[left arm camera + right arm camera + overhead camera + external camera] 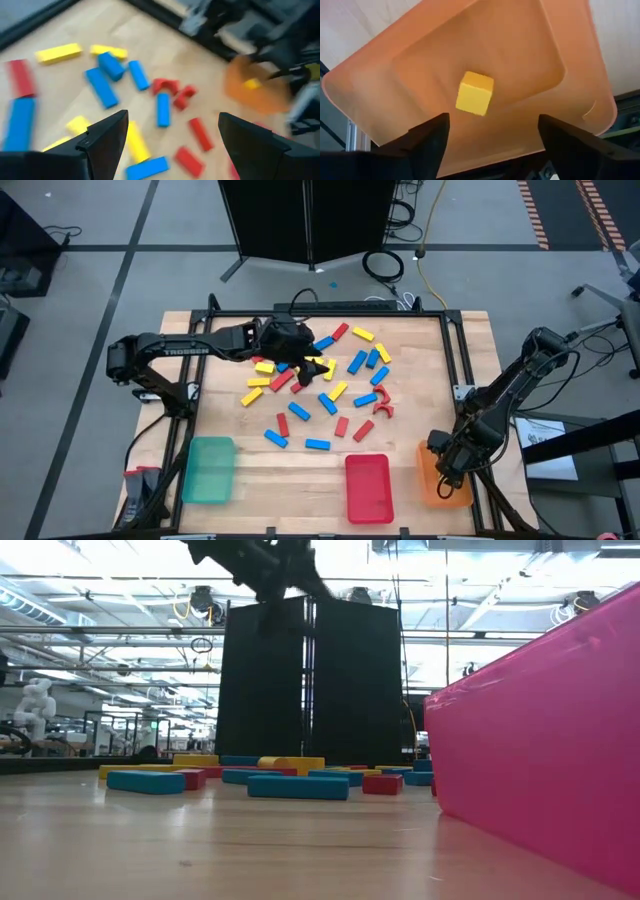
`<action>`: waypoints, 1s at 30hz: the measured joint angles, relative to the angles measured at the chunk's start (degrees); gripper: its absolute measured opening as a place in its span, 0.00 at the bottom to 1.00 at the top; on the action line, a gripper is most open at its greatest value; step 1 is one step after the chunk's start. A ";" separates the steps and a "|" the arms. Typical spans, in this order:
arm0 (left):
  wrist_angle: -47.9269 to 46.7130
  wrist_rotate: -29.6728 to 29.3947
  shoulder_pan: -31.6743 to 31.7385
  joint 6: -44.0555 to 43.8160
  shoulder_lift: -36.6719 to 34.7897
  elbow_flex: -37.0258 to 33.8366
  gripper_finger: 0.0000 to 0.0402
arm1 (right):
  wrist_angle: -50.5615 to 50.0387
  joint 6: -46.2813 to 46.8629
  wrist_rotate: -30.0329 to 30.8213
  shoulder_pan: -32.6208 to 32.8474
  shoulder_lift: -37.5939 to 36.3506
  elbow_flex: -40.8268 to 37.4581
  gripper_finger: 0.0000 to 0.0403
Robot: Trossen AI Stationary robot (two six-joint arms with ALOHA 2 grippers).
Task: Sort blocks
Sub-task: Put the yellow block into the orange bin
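Several red, blue and yellow blocks (330,385) lie scattered flat on the wooden table's far middle; they also show in the left wrist view (102,87) and the low view (297,786). My left gripper (312,352) hovers open and empty above the far part of the pile, its fingers (107,137) apart over the blocks. My right gripper (445,465) is open above the orange tray (432,485) at the near right. One yellow block (475,93) is inside that tray (535,55), below the open fingers and apart from them.
A green tray (209,470) stands at the near left and a red tray (368,488) at the near middle, the latter filling the low view's right side (540,740). A black frame rail (458,370) borders the table. Bare wood lies between the pile and the trays.
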 joint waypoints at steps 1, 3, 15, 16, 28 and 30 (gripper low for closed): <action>-1.86 -1.63 -0.20 1.17 0.00 0.00 0.78 | 0.47 0.01 0.02 0.00 0.00 0.00 0.76; -6.18 -5.01 -0.55 4.40 0.00 0.00 0.78 | 2.16 -0.20 0.02 -0.02 0.00 0.00 0.76; -7.75 -13.80 2.58 27.09 9.64 0.00 0.78 | 3.28 -1.06 1.79 -1.25 -0.04 0.00 0.72; -7.71 -13.73 2.88 29.23 10.61 0.00 0.78 | 3.34 -1.06 1.90 -1.29 -0.04 0.00 0.72; -8.35 -8.63 5.76 46.09 15.42 0.00 0.78 | 4.08 -1.06 4.27 -1.27 -0.04 0.00 0.72; -7.90 -7.60 6.81 46.75 15.76 0.00 0.78 | 4.40 -1.06 4.56 -1.27 -0.04 0.00 0.72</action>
